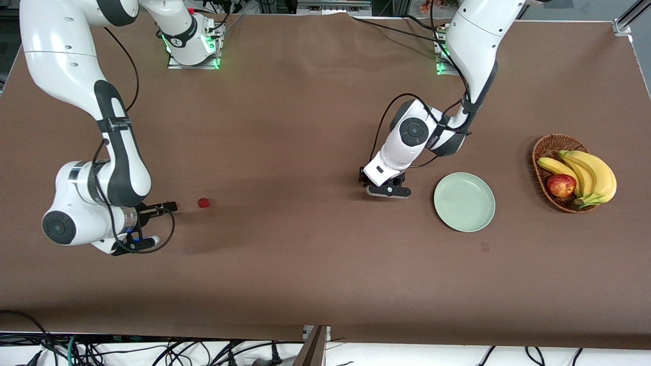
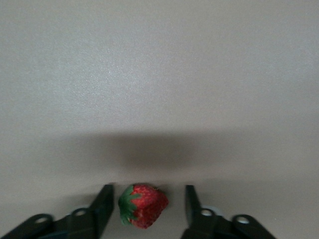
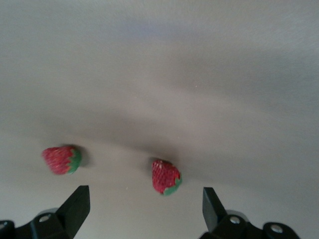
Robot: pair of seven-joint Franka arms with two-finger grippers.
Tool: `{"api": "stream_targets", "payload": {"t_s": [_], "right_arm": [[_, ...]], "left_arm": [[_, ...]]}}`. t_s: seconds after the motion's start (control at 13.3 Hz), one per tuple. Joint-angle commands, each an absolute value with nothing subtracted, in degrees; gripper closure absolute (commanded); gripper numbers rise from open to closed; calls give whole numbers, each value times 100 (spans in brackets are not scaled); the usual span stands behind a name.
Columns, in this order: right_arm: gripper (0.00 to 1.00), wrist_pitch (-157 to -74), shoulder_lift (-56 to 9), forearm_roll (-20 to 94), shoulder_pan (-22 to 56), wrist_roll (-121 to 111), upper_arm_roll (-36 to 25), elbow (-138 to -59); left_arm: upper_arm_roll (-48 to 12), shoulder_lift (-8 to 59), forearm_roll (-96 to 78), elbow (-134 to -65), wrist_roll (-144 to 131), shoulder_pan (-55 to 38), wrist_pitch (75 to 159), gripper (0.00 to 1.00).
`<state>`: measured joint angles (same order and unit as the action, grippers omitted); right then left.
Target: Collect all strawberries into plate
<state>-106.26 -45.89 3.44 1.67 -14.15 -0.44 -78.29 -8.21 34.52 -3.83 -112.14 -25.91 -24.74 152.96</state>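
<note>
- A brown table (image 1: 305, 127) fills the front view, with cables hanging along the edge nearest the camera and both arm bases at the farthest edge.
- The right gripper (image 1: 155, 222) sits low toward the right arm's end of the table, its fingers spread wide and holding nothing.
- One strawberry (image 1: 204, 203) lies on the cloth just beside that gripper, apart from its fingertips.
- In the right wrist view two berries show: one strawberry (image 3: 166, 177) lies between the spread fingers but ahead of their tips, and a second strawberry (image 3: 62, 159) lies off to one side, outside the fingers.
- The left gripper (image 1: 388, 190) is down at the table near the middle, beside the plate (image 1: 464, 202).
- Its wrist view shows a third strawberry (image 2: 143, 205) lying between the two dark fingers (image 2: 103, 204), with a small gap on each side; the jaws are partly closed around it and I cannot tell whether they touch it.
- The pale green plate holds no berries.
- Toward the left arm's end stands a wicker basket (image 1: 540, 152) holding bananas (image 1: 590, 170) and an apple (image 1: 561, 185).
</note>
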Motion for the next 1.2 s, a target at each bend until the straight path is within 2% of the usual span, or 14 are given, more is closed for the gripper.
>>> {"api": "stream_targets", "payload": {"t_s": [0.0, 0.15, 0.38, 0.45, 0.53, 0.67, 1.12], "right_arm": [[0, -11240, -4430, 264, 149, -1477, -17, -8489], [0, -11320, -4438, 238, 149, -1477, -26, -8552], [2, -11574, -4430, -88, 141, -1477, -26, -8832], [8, -11584, -4430, -88, 141, -1468, -26, -8842], [25, -11567, -4421, -88, 149, -1468, -26, -8842], [51, -11540, -4421, -88, 149, -1468, -26, -8833], [79, -11496, -4368, -88, 149, -1468, -18, -8824]], "left_arm": [[-756, 3384, -396, -11224, -2610, -2514, 15267, 94], [-721, 3209, -378, -11163, -2523, -2461, 14734, 100], [-554, 2866, 244, -10882, -2032, -2225, 13548, 98], [-554, 2822, 359, -10698, -1787, -2084, 13065, 98], [-545, 2813, 430, -10574, -1506, -2022, 12652, 97], [-475, 2708, 1016, -10547, -979, -1856, 12271, 97], [-501, 2794, 1204, -10591, 1396, -677, 12269, 91]]}}
